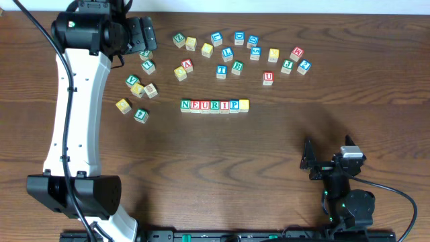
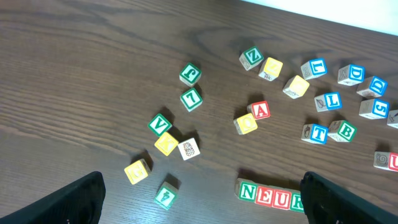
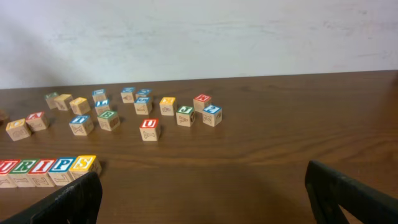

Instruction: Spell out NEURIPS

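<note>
The word looks finished, so the danger now is undoing it! The row of small wooden letter cubes (image 1: 214, 105) reading NEURIPS sits in the middle of the dark brown wooden tabletop (image 1: 201, 175). Its cubes touch side by side, and the yellow-topped S cube (image 3: 84, 165) closes the right end. A low sweep by either arm could clip that line and knock a letter askew. The loose green-lettered wooden cubes (image 2: 191, 98) below the left arm could also get scattered into it. The left claw (image 2: 202, 190) hangs wide open and empty over the far-left part of the tabletop, with the row well apart from it, toward the middle and the near edge. The right claw (image 3: 202, 180), also spread wide with nothing in it, sits by the near-right corner. From there the row is well off toward the left edge and farther out.
</note>
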### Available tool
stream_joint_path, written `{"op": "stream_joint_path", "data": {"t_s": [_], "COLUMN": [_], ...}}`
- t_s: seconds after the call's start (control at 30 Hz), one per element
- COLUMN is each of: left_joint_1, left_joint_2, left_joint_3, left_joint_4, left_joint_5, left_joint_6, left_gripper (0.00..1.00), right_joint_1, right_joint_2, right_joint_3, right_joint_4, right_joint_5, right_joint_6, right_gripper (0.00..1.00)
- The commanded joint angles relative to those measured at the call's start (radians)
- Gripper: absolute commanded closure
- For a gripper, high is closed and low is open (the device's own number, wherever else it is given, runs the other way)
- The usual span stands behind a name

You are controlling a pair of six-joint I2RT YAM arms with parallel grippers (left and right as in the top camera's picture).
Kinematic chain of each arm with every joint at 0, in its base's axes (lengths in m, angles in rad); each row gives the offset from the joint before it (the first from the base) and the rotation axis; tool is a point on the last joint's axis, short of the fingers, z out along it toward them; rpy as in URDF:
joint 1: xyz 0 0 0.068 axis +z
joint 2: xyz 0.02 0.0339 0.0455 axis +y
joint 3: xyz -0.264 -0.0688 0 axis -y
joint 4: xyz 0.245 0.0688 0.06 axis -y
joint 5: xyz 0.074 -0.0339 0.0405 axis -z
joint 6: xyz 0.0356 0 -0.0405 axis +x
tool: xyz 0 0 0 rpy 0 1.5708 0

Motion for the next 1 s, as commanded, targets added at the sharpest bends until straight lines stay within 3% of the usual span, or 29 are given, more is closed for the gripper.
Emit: {"op": "stream_joint_path", "data": {"t_s": [0.0,0.27,0.6,0.97], "left_joint_1": [0.005,0.004,0.005,0.007], "left_joint_2": [-0.008,-0.093,-0.336,-0.663], "left_joint_3": [0.011,-0.019,-0.257,-0.761], "left_joint_4": [-0.003,-0.003,0.034,0.441], "left_joint_5": [-0.013,-0.073,-0.074,-0.072], "left_joint_6": [0.006,0.055,0.056,0.101], "left_gripper": [0.01,0.01,0.01,0.01], "right_joint_1": [0.009,0.009,0.009,0.009], "right_joint_2": [-0.009,-0.009,-0.009,-0.009], "right_joint_3": [-0.005,-0.005,-0.005,-0.005], "right_joint_4": [0.002,0.002,0.002,0.002], "right_joint_5": [-0.002,-0.002,-0.002,-0.002], "right_joint_6": [0.002,0.002,0.002,0.002], "right_gripper": [0.01,0.01,0.01,0.01]}}
